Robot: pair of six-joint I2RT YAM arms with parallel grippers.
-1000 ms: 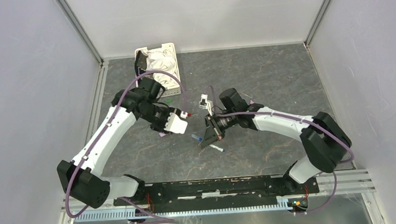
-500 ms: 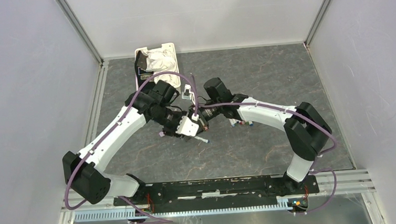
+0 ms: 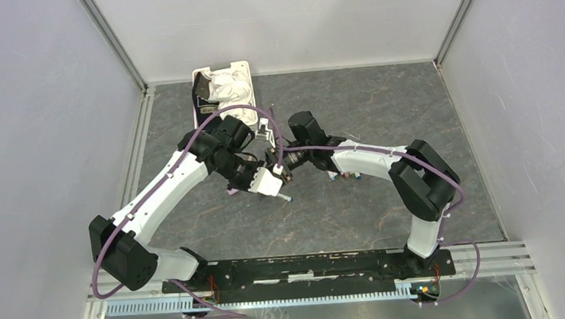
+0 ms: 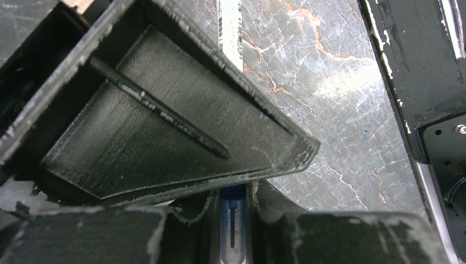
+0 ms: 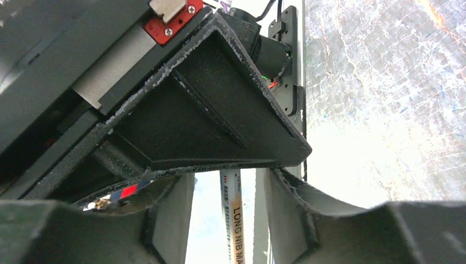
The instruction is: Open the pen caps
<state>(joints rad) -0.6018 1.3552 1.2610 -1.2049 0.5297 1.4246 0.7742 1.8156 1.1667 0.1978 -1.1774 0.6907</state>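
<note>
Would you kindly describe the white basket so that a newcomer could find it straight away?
Start at the grey marbled table and look to its far-left corner. There sits the white basket, beyond both arms. It is the only container on the table, and it is stuffed with crumpled white cloth.

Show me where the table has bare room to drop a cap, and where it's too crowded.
Bare: the table far right, between back wall and right arm; also the near strip bordered by left arm, right arm and base rail. Crowded: the centre, where the arms meet around a pen, near the basket; loose pens lie under the right forearm.
</note>
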